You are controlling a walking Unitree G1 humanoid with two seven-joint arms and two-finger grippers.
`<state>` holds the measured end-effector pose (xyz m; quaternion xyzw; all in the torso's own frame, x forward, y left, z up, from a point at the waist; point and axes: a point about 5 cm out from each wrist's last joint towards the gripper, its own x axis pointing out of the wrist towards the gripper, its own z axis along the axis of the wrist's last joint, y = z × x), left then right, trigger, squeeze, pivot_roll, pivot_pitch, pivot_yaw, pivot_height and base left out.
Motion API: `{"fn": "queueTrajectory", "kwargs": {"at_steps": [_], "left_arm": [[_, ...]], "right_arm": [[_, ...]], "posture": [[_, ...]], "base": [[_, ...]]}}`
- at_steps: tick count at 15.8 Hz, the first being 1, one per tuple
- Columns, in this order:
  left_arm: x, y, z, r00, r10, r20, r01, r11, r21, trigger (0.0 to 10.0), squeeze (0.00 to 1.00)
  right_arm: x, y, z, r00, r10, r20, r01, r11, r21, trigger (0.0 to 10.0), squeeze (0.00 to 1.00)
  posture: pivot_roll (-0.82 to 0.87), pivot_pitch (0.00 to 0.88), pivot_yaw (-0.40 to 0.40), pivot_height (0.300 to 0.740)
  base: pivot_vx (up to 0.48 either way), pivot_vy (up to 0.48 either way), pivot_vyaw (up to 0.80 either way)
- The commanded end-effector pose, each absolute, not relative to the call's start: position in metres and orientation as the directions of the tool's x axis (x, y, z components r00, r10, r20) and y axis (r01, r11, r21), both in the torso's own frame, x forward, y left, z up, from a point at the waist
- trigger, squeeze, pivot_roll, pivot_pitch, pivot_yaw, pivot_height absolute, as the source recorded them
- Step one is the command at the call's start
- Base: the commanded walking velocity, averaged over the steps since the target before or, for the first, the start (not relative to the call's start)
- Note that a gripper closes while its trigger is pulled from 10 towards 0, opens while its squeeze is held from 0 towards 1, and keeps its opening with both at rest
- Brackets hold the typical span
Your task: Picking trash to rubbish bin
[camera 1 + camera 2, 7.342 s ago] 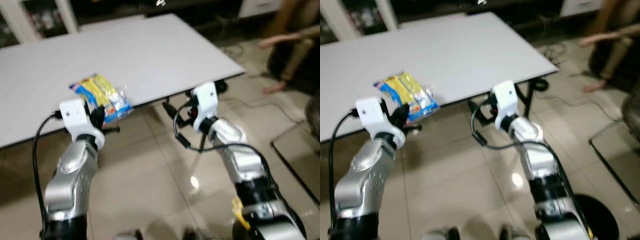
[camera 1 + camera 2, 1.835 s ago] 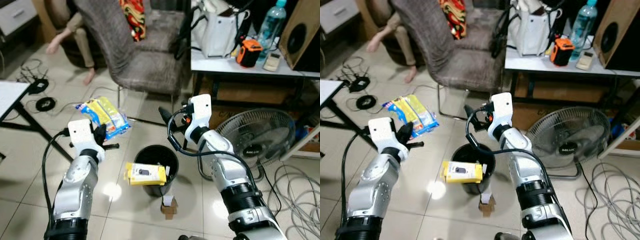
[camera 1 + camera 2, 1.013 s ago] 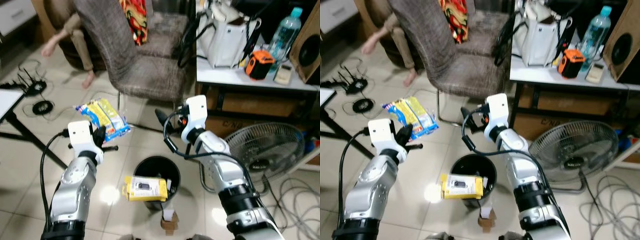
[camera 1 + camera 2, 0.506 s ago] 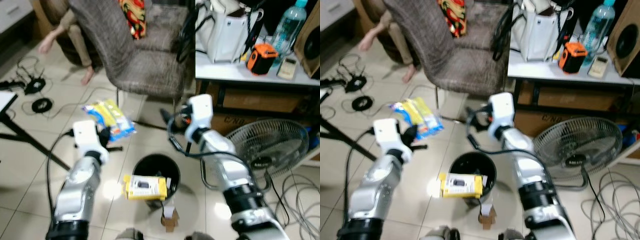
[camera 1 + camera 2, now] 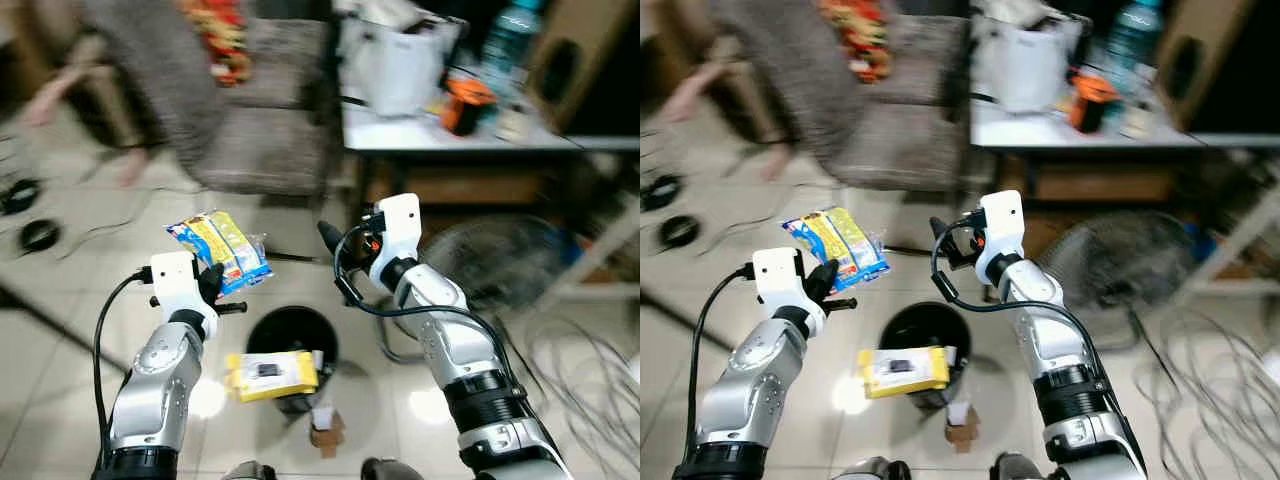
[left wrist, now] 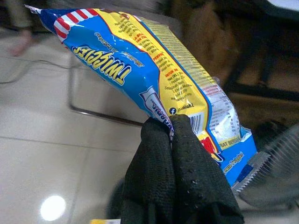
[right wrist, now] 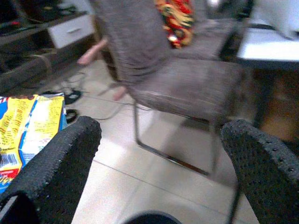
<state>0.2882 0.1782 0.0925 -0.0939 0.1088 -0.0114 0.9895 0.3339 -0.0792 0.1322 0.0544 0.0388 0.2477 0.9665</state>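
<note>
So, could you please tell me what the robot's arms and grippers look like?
Both arms are silver metal with black joint bands. Each wrist carries a white boxy block fed by a looping black cable. The left gripper and right gripper each have two long black fingers with a dimpled texture.

Both silver arms are raised and bent at the elbow in front of the body, the left arm on the left, the right arm reaching forward near the middle. The left claw (image 5: 212, 283) has its black fingers (image 6: 173, 172) pressed together, pinching a packet (image 5: 220, 248). The right claw (image 5: 943, 237) is spread wide, its two fingers (image 7: 60, 158) well apart and holding nothing.
</note>
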Motion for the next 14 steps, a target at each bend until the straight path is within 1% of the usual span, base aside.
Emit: {"fn": "queueTrajectory", "kwargs": {"at_steps": [1,8,11,14], "left_arm": [[0.2871,0.1781,0.0925,0.974,-0.044,-0.220,0.002,0.982,-0.187,10.0,0.00],[0.2875,0.1803,0.0925,0.973,-0.039,-0.228,-0.003,0.984,-0.180,10.0,0.00],[0.2875,0.1809,0.0926,0.973,-0.048,-0.226,0.007,0.984,-0.177,10.0,0.00],[0.2865,0.1790,0.0910,0.971,-0.054,-0.232,0.013,0.984,-0.175,10.0,0.00]], "right_arm": [[0.3338,-0.0794,0.1340,0.874,0.483,-0.050,-0.475,0.872,0.120,10.0,0.00],[0.3338,-0.0786,0.1355,0.869,0.493,-0.043,-0.486,0.866,0.118,10.0,0.00],[0.3337,-0.0780,0.1355,0.868,0.495,-0.042,-0.488,0.865,0.119,10.0,0.00],[0.3329,-0.0783,0.1341,0.867,0.497,-0.047,-0.489,0.864,0.120,10.0,0.00]], "posture": [[-0.06,0.144,0.039,0.740],[-0.06,0.136,0.040,0.740],[-0.06,0.136,0.040,0.740],[-0.06,0.136,0.040,0.740]], "base": [[0.000,0.000,0.00],[0.000,0.000,0.00],[0.337,0.000,0.00],[0.456,0.000,0.00]]}}
